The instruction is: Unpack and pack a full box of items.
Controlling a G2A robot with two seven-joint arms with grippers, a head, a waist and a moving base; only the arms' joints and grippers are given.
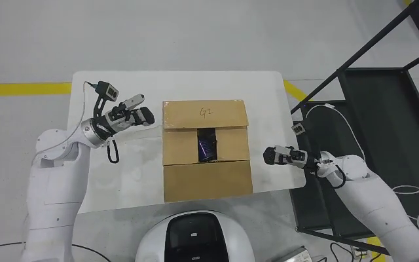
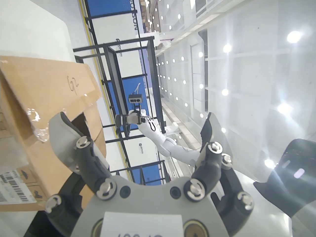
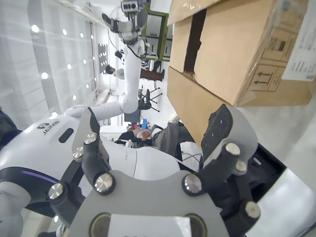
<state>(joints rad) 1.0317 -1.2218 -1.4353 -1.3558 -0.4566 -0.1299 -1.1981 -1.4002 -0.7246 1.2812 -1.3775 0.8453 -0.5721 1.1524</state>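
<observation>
A brown cardboard box [image 1: 229, 145] stands in the middle of the white table [image 1: 131, 173]. Its near flap lies folded outward; its far flap leans inward over the top. Between the two inner flaps a narrow gap shows a dark item [image 1: 207, 145] inside. My left gripper [image 1: 145, 110] hovers just left of the box's far corner, open and holding nothing. In its wrist view the left gripper [image 2: 134, 129] points past the box [image 2: 49, 92], beside its side wall. My right gripper [image 1: 268, 156] sits right of the box near the table edge, open and holding nothing. In the right wrist view the right gripper [image 3: 155, 124] faces the box [image 3: 222, 50].
A black metal rack [image 1: 376, 98] stands on the floor right of the table. A white cable [image 1: 340, 124] runs from the right arm toward it. Bare table surface lies left of the box and behind it.
</observation>
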